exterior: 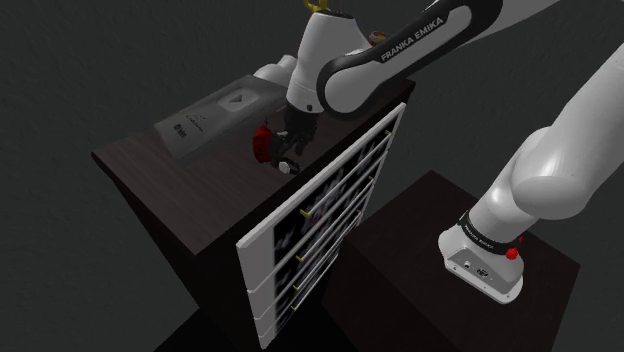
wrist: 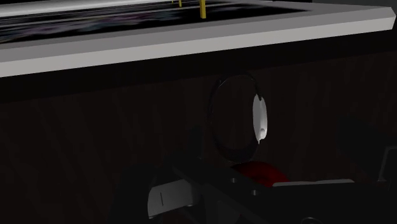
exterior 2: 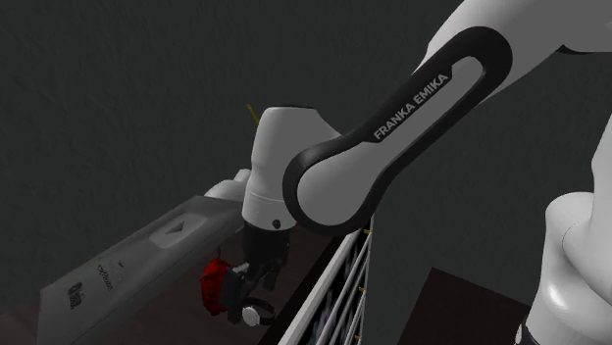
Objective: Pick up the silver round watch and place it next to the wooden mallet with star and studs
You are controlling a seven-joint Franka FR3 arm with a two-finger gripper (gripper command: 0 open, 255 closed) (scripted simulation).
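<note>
Hovering low over dark wooden dresser top [exterior: 180, 190], black two-finger gripper [exterior 2: 251, 294] sits at silver round watch [exterior 2: 258, 315], just beside red mallet-like object [exterior 2: 214, 280] — placement seemingly near done; grip state cannot be told — withdrawal left.

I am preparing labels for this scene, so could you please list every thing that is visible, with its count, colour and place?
cabinet: one, dark wood, under the arm.
drawer fronts: several, white with brass knobs, on the cabinet's side that faces the stand.
flat box: one, grey with a triangle mark, at the far end of the cabinet top.
red object: one, red, on the cabinet top beside the pincer; too hidden to name.
watch: one, silver, round, at the pincer's tip, close to the red object.
stand: one, dark box, at the shoulder view's lower right.
arm: one, white with dark joints, reaching over the cabinet.
pincer: one, black, low over the cabinet top.
</note>
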